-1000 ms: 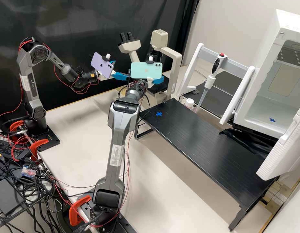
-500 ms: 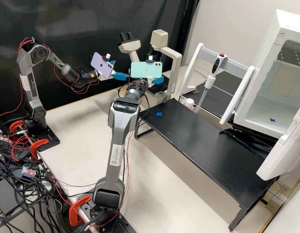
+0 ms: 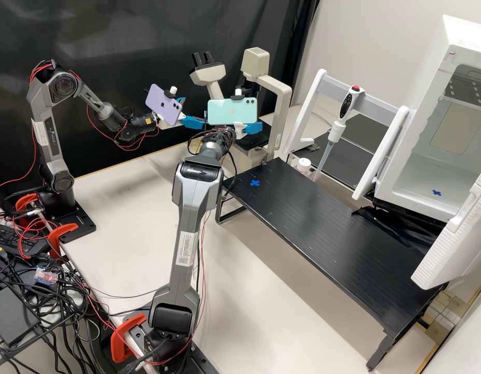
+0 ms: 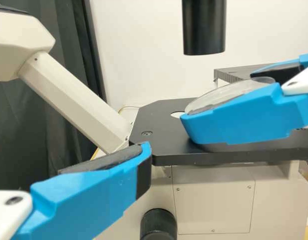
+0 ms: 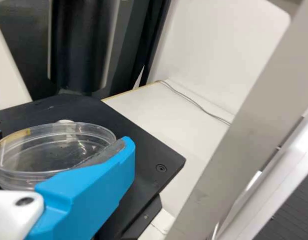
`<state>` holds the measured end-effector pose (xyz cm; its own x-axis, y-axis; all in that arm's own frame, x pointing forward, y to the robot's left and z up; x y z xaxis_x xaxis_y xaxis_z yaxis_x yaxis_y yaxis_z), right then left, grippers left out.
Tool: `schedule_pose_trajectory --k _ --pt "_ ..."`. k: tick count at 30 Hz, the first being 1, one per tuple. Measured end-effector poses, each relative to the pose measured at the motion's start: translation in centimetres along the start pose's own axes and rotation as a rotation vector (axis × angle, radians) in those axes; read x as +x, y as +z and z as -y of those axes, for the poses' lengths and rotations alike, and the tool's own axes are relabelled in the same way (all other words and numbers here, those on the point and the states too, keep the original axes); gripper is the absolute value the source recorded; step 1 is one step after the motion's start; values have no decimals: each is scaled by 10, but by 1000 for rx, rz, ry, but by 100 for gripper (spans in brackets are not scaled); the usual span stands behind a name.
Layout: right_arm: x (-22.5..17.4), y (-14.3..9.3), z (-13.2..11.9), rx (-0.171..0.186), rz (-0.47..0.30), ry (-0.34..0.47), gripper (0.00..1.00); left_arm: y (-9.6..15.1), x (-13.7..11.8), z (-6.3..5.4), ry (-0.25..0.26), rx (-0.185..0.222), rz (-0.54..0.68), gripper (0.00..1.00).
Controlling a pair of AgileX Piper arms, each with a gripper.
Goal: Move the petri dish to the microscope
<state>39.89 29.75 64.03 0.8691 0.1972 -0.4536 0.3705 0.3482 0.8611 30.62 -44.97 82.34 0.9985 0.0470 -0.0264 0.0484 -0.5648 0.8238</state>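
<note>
Likely placing: holding petri dish (image 5: 54, 150) in right gripper (image 4: 218, 97) near edge of microscope stage (image 4: 166, 132), with left gripper (image 3: 194, 111) wide; next, centre, lower, release.

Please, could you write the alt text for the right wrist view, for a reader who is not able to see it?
The right gripper holds a clear petri dish over the black microscope stage. Beyond the stage, a thin grey cable lies on the pale bench top; a light grey bar slants across one side.
</note>
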Motion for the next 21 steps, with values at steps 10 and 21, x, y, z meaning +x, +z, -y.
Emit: schedule_pose_trajectory --k 10,21 --pt "-1 -2 2 29 2 -7 100 0 0 0 0 0 0 100" --pt "-1 -1 3 41 6 -11 100 0 0 0 0 0 0 100"
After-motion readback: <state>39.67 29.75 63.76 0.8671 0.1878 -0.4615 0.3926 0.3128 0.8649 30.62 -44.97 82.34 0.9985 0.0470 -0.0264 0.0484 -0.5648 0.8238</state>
